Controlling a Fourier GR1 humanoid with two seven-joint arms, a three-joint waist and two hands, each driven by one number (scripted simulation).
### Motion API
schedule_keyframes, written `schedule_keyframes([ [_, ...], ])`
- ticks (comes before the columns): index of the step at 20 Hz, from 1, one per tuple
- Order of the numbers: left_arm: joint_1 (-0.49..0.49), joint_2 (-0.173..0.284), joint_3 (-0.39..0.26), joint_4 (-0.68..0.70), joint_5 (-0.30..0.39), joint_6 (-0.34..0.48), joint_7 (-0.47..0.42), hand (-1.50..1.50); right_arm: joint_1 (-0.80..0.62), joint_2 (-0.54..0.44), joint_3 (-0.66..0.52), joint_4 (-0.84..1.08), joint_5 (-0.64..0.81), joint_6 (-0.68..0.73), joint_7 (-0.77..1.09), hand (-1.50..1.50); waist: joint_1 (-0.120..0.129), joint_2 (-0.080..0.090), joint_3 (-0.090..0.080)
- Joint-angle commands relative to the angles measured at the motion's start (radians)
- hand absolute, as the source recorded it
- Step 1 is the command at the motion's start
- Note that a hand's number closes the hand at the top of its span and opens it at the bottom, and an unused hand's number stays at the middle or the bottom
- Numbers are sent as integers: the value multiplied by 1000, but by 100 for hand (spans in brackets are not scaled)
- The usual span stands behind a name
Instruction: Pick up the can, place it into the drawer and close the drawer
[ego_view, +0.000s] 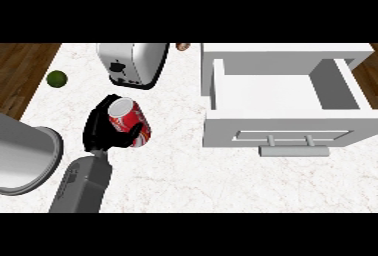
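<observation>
Nearest us, our left hand (100, 127) curls its black fingers around the red cylindrical soda can (131, 121), tilted over the white marble counter (184, 175). We judge the carry begins; next, swing right over the open white drawer (277, 90).
</observation>
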Motion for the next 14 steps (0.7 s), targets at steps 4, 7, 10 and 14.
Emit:
schedule_keyframes([
  [4, -47, -10, -139, -206, -12, 199, 156, 150, 21, -5, -19, -43, -52, -14, 30, -150, -6, 2, -1],
  [7, -49, 13, -153, -328, -29, 230, 265, 150, 17, 3, -10, -66, -58, -29, 48, -150, -1, 2, -1],
  [10, -120, -10, -216, -359, -48, 361, 323, 150, 53, -36, -58, -43, -127, 6, 32, -150, -9, 2, 0],
  [14, -177, -9, -225, -421, -77, 386, 419, 150, -6, -42, -39, -31, -92, -41, 66, -150, -4, 3, -1],
])
